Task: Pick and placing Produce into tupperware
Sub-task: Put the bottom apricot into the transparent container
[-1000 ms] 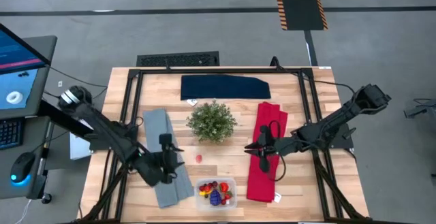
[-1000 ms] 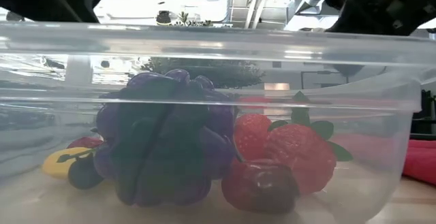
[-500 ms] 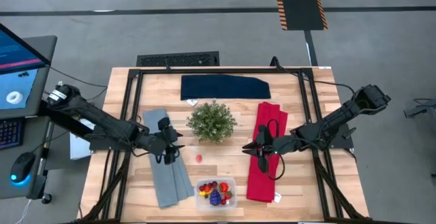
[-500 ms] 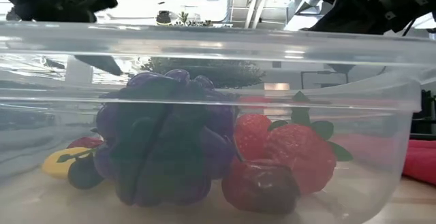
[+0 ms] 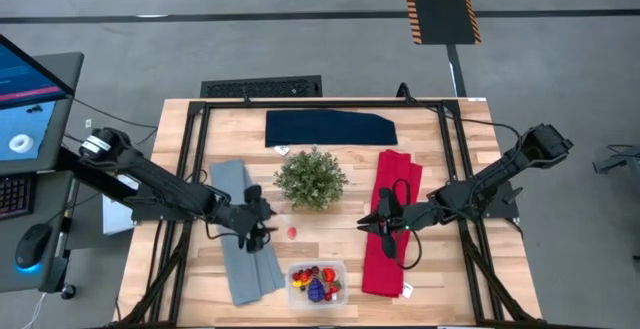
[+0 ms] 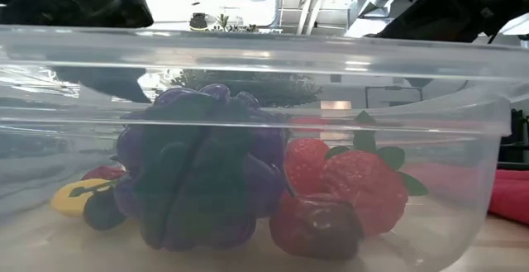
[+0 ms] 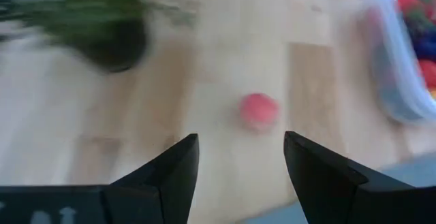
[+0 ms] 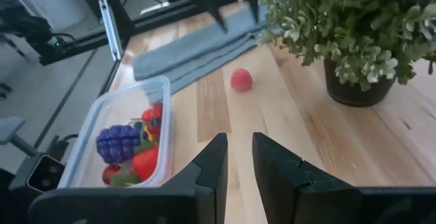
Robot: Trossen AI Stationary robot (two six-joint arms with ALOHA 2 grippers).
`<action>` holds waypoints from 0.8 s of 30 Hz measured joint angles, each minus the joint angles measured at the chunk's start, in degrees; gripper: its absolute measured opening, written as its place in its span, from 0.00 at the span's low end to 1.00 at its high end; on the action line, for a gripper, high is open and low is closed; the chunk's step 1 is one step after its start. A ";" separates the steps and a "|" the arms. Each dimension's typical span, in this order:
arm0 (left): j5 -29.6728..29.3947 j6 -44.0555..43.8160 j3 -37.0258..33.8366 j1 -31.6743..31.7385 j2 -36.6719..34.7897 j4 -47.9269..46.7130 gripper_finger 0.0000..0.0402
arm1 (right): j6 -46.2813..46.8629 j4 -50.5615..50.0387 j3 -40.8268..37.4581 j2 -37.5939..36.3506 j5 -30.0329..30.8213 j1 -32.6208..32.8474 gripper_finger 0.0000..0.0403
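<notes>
The left hand (image 5: 266, 231) hovers low over the wooden table (image 5: 330, 244), at the edge of the grey cloth (image 5: 243, 231), with its fingers (image 7: 170, 176) spread apart and nothing between them; in its own wrist view a loose red berry (image 7: 259, 109) lies on the bare wood just ahead of the gap. From above, that red berry (image 5: 292, 233) sits alone between the green potted plant (image 5: 311, 178) and the tupperware, just beside the left hand and a little way from the tupperware (image 5: 318, 283). The tupperware stands at the near edge of the table, between the grey cloth and the red cloth (image 5: 392, 224). Look inside it through the clear wall (image 6: 463, 98): a purple grape cluster (image 6: 198, 169) fills the middle, strawberries (image 6: 347, 181) crowd beside it, a dark red berry (image 6: 318, 222) rests in front of them, and a yellow piece (image 6: 70, 198) with a small dark berry (image 6: 103, 210) is tucked to the far side. Over on the other side, the right hand (image 5: 381, 220) waits above the red cloth, its fingers (image 8: 208, 176) standing close with only a narrow slot between them and holding nothing. Its wrist view looks across the table at the plant (image 8: 347, 26), the lone berry (image 8: 241, 80) on the wood, the grey cloth (image 8: 197, 54) beyond it and the tupperware (image 8: 109, 112) with its fruit. A dark blue cloth (image 5: 330, 128) lies folded at the far end of the table.
</notes>
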 joint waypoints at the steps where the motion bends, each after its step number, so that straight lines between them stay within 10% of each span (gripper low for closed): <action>1: 1.41 1.16 0.40 -0.36 1.45 1.29 0.51 | 0.00 -0.10 0.01 0.01 0.00 -0.02 0.23; 24: 6.23 8.32 0.59 0.68 12.83 11.72 0.51 | -1.55 0.29 -0.03 0.01 0.00 -0.09 0.23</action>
